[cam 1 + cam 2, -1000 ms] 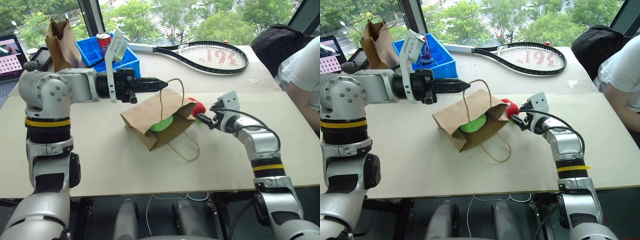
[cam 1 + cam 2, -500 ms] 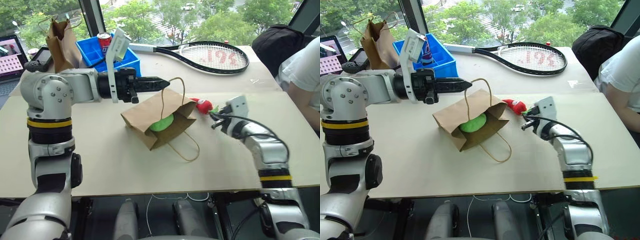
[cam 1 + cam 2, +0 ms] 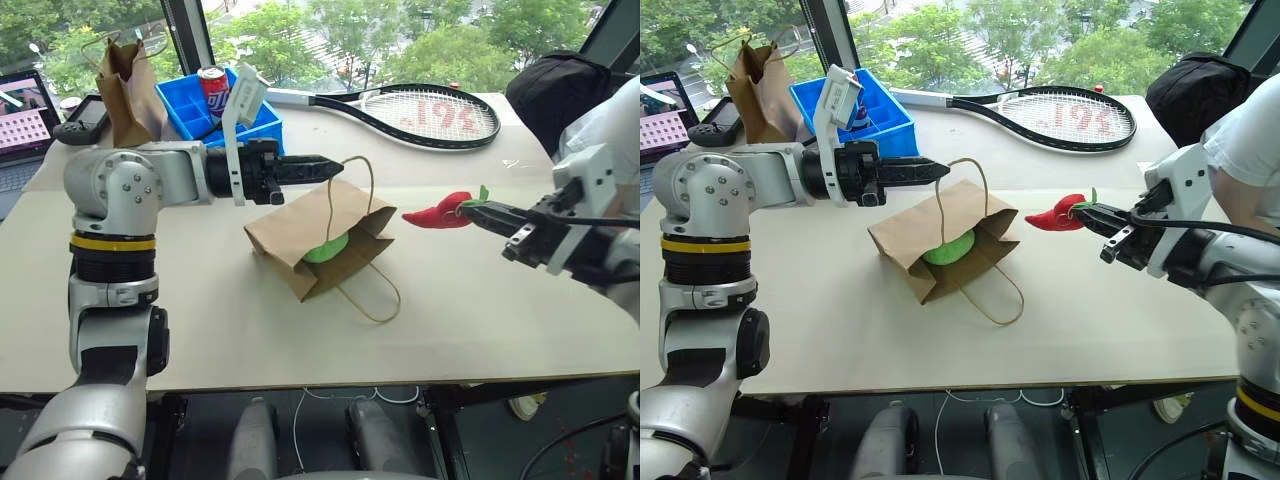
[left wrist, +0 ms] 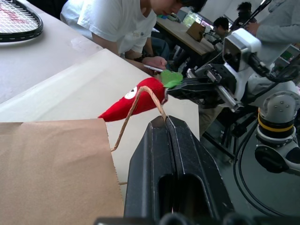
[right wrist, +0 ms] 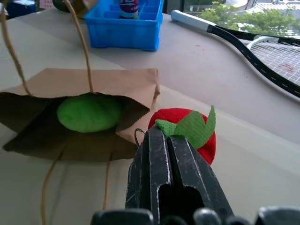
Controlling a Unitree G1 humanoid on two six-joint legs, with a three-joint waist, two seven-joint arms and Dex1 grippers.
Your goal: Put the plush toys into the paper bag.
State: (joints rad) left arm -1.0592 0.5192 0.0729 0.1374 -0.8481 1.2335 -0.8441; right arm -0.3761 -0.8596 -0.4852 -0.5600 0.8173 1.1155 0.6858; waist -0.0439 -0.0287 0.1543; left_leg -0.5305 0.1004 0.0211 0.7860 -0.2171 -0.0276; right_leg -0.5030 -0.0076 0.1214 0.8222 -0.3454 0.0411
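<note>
One plush toy, the green blob [image 3: 322, 249], already lies inside the paper bag [image 3: 300, 232], which rests on its side on the table [image 3: 200, 330] with its mouth turned toward the right gripper [image 3: 476, 212]. The red chili toy [image 3: 436, 214] is held by its green tip between that gripper's closed fingers, raised above the table and close beside the bag. The upper handle [image 3: 352, 185] is pinched in the closed fingers of the left gripper [image 3: 328, 169], so the mouth is kept lifted. For the insertion to go well, the chili should be lowered and carried red end first toward the opening, under the raised handle. It should be released only once it lies well inside, beside the green toy. The lower handle loop [image 3: 375, 300] on the table could snag a low approach.
</note>
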